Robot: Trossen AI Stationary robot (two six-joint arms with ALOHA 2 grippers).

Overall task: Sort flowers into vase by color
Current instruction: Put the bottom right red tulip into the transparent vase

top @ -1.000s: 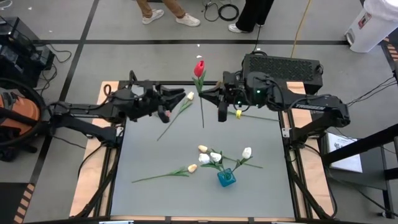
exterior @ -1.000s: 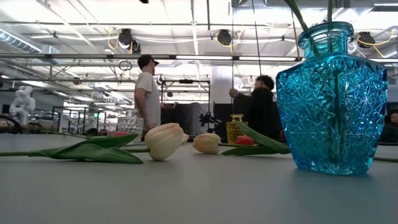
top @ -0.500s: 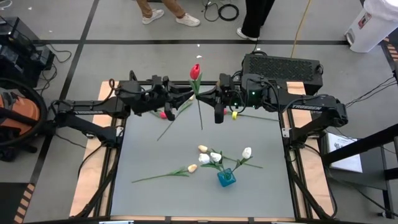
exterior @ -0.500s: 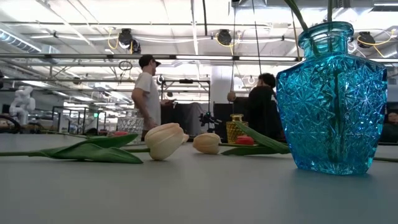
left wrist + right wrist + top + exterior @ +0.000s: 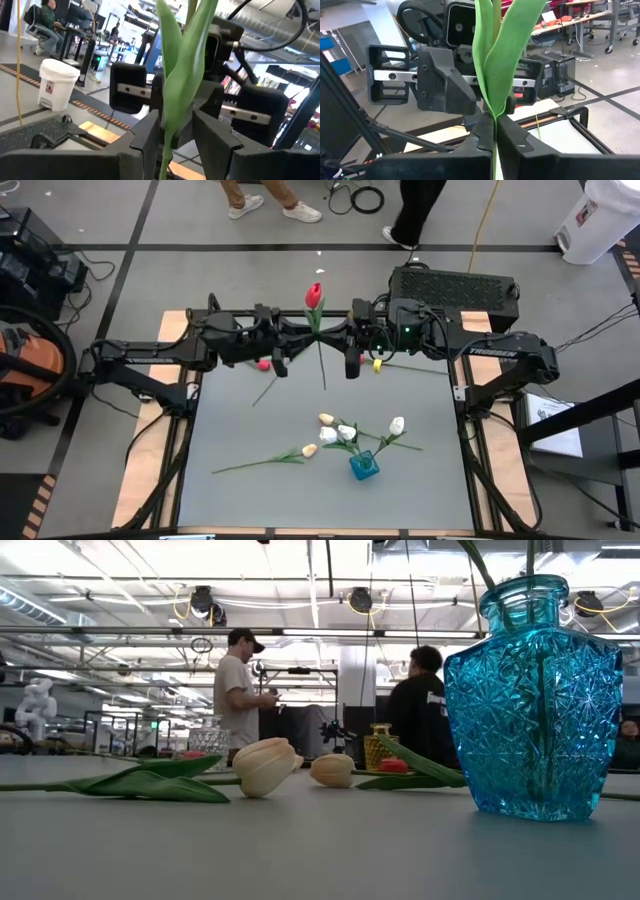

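Faceted glossy blue glass vase (image 5: pixel 533 700) on a smooth matt grey table (image 5: pixel 260 430).

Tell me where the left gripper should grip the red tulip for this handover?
Grip the bare stem of the red tulip near the right gripper, approaching from the side opposite it. The left gripper already straddles the stem, which hangs upright; leaves would likely slip.

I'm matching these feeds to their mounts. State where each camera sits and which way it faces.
High view: overhead, facing down; both arms, left claw and right claw meeting at the red tulip.
Low view: table height, looking level past the blue vase; no arm shows.
Left wrist view: faces the right claw, with the tulip's stem between its own fingers.
Right wrist view: mirrors this, shut on the stem.
Both wrist views share the stem.
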